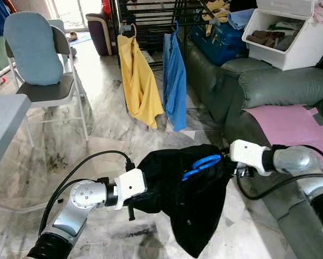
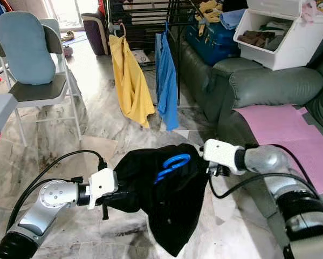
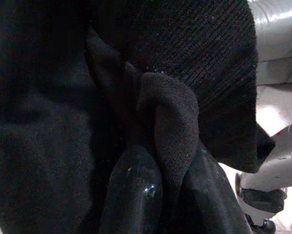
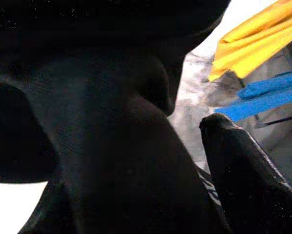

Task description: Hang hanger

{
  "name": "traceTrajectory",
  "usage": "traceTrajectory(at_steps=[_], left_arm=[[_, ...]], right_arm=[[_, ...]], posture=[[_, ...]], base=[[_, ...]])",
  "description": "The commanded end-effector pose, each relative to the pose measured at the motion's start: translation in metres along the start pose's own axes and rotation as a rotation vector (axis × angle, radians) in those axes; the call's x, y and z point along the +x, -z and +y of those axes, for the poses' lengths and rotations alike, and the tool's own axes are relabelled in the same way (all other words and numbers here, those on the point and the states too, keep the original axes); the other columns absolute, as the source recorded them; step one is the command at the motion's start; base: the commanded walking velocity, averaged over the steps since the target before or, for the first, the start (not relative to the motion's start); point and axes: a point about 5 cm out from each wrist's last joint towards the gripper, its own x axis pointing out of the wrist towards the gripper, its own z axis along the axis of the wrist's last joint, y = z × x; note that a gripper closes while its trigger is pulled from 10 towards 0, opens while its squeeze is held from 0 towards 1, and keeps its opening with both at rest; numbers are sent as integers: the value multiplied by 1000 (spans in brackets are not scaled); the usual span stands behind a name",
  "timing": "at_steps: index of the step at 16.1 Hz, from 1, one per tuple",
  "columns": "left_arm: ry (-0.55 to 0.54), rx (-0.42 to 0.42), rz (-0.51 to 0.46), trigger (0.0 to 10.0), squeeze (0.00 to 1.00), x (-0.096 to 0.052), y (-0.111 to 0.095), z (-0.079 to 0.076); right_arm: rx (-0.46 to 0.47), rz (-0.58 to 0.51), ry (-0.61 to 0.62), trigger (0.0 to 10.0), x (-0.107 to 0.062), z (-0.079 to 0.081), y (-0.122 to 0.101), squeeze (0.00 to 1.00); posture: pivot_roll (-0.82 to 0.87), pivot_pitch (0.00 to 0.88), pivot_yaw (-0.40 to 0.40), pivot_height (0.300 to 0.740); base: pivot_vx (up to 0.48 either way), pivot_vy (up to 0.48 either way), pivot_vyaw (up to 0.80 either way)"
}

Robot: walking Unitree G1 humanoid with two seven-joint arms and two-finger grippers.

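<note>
Left gripper (image 3: 158, 195) pinches black garment (image 1: 188, 199) edge.

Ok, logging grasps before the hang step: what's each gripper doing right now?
Left gripper: shut on a fold of the black garment.
Right gripper: at the garment's other side; cannot tell whether it grips.

Head pair looks forward and down over the marble floor (image 1: 96, 124), drying rack (image 1: 150, 21) at twelve o'clock, sofa (image 1: 269, 91) at two. Both wrist cameras sit pressed against the black garment (image 1: 188, 199), which all four share.
</note>
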Motion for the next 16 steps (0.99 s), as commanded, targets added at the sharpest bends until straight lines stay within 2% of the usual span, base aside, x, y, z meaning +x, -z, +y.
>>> traceTrajectory(at_steps=[1,2,3,6,11,16], left_arm=[[-3,53,-73,10000,0,1,-14,5],[-3,54,-74,10000,0,1,-14,5],[-3,55,-77,10000,0,2,-15,5],[-5,53,-82,10000,0,2,-15,6],[-9,46,-100,10000,0,5,-18,5],[-19,44,-98,10000,0,4,-18,6]], right_arm=[[40,-6,-13,10000,-2,-2,2,1000],[63,-10,-51,5686,-1,3,4,996],[111,-32,-119,0,2,13,6,0],[144,-68,-163,0,13,27,7,0],[163,-160,-138,0,34,39,-7,0],[178,-162,-151,0,33,42,-5,0]], posture=[[-132,0,-14,740],[-132,0,-14,740],[-130,0,-13,740],[-130,0,-13,740],[-127,0,-15,740],[-128,0,-19,740]], base=[[0,0,0],[0,0,0],[0,0,0],[0,0,0],[0,0,0],[0,0,0]])
